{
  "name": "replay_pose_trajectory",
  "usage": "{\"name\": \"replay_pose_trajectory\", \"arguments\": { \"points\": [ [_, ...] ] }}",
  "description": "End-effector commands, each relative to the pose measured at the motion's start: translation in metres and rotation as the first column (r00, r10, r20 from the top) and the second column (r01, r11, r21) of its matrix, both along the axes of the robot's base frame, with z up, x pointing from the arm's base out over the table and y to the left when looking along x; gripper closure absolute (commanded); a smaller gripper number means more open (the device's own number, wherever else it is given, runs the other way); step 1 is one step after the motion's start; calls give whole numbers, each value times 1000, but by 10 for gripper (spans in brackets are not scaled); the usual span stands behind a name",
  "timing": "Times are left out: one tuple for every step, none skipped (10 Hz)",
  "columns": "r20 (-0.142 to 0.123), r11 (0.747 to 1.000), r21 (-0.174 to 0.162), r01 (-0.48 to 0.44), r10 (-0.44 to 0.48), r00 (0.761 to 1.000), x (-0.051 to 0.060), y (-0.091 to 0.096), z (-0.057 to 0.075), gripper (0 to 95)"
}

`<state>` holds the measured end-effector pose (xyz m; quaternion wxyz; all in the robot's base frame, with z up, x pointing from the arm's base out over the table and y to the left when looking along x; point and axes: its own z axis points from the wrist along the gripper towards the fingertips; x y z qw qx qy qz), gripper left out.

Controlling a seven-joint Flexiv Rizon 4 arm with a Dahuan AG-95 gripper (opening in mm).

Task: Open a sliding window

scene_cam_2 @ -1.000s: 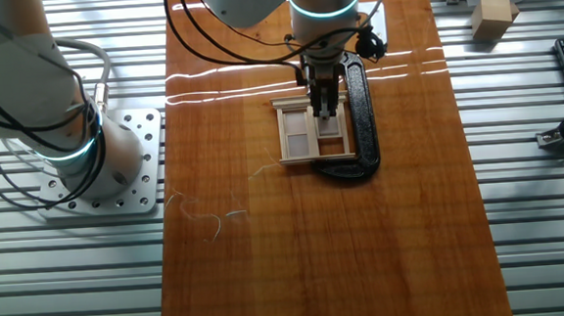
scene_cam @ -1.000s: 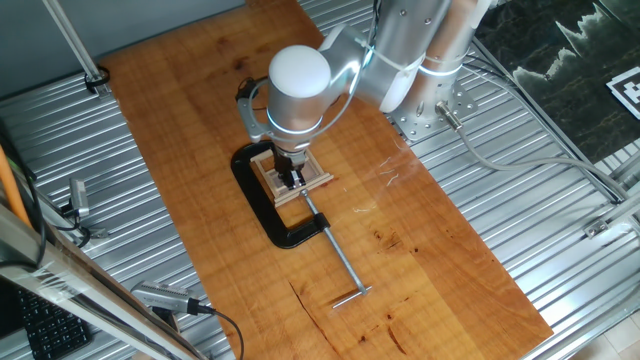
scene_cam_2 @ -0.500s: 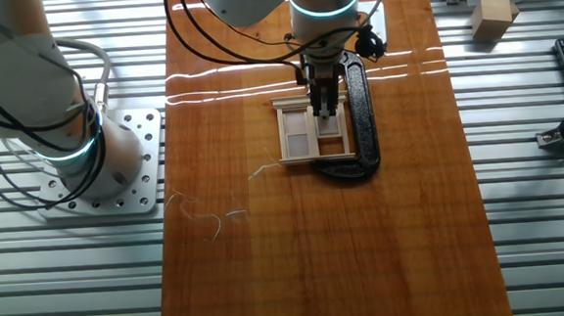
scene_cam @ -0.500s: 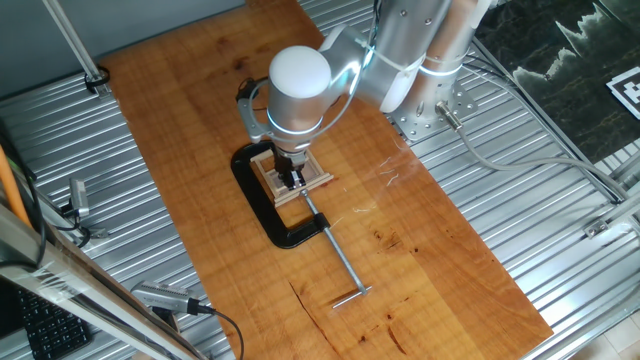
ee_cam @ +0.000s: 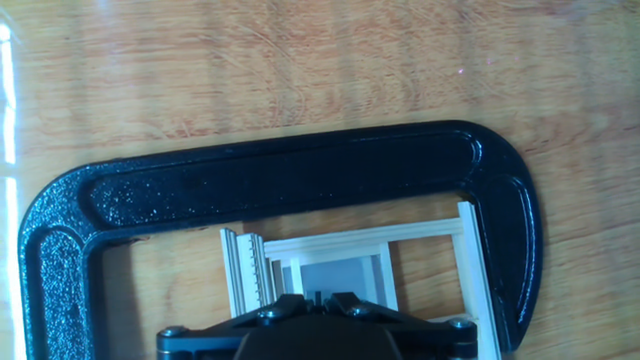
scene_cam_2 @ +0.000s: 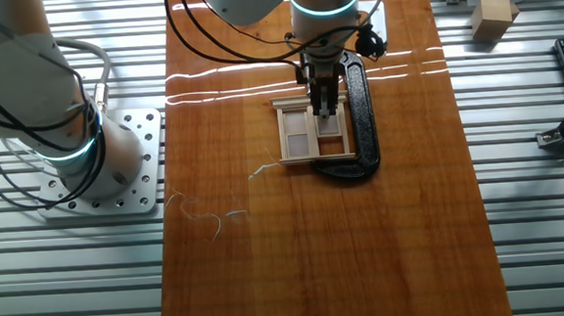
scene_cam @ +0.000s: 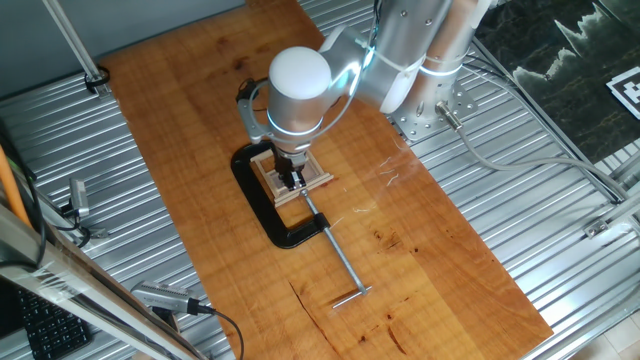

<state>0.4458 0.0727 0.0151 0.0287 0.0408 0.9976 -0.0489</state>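
Note:
The sliding window (scene_cam_2: 300, 134) is a small light wood frame lying flat on the wooden board, held inside a black C-clamp (scene_cam_2: 362, 124). It also shows in both fixed views (scene_cam: 312, 180) and in the hand view (ee_cam: 352, 243). My gripper (scene_cam_2: 324, 104) points straight down onto the right half of the window, its tips touching the sash. In the hand view the gripper (ee_cam: 320, 297) has its jaws drawn almost together, with only a thin slit between them. The arm hides much of the window in one fixed view, where the gripper (scene_cam: 292, 178) stands over it.
The C-clamp's long metal screw (scene_cam: 335, 255) runs toward the near edge of the board (scene_cam: 440, 250) and ends in a T-handle. Ribbed metal table surrounds the board. The arm base (scene_cam_2: 85, 150) stands at the left; a small wooden block (scene_cam_2: 494, 16) lies at the far right.

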Motion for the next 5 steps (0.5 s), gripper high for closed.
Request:
{"name": "replay_pose_trajectory", "arguments": {
  "points": [
    [-2, 1000, 1, 1, -1, 1000, 0, 1, -8, 950],
    [-2, 1000, 1, 1, -1, 1000, 0, 1, -8, 950],
    [-1, 1000, 0, 4, -4, 1000, -1, 1, -8, 950],
    [0, 1000, -1, 5, -5, 1000, -1, 2, -8, 950],
    [0, 1000, -1, 6, -6, 1000, -1, 2, -8, 950]
  ]
}}
